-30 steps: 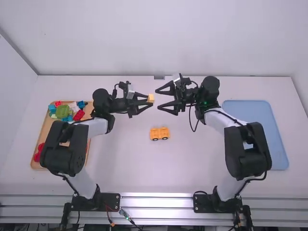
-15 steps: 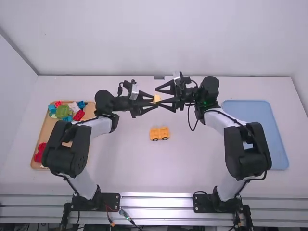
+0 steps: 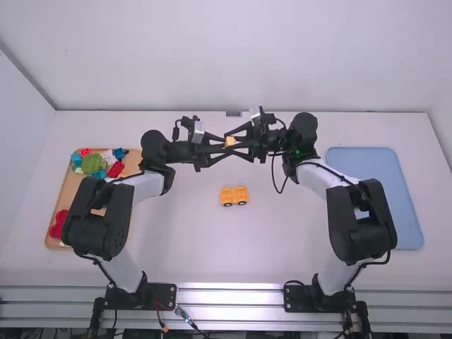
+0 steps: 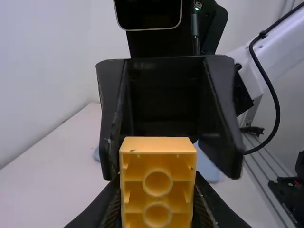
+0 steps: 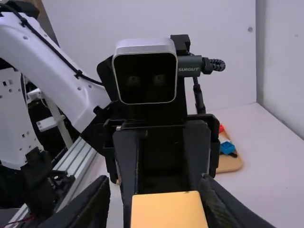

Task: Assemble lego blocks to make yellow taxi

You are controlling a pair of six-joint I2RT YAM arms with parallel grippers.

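While the yellow block (image 4: 158, 161) is clamped between the left gripper's (image 4: 157, 187) fingers at the upper middle of the high view, it is straddled by the right gripper (image 5: 154, 183), whose fingers are parted, a gap being visible on one side. A handover is judged to be intended, the block being held by one end so that its free part can be gripped. The wheeled yellow base (image 3: 234, 195) is placed near the frame's centre, presumably for later joining.
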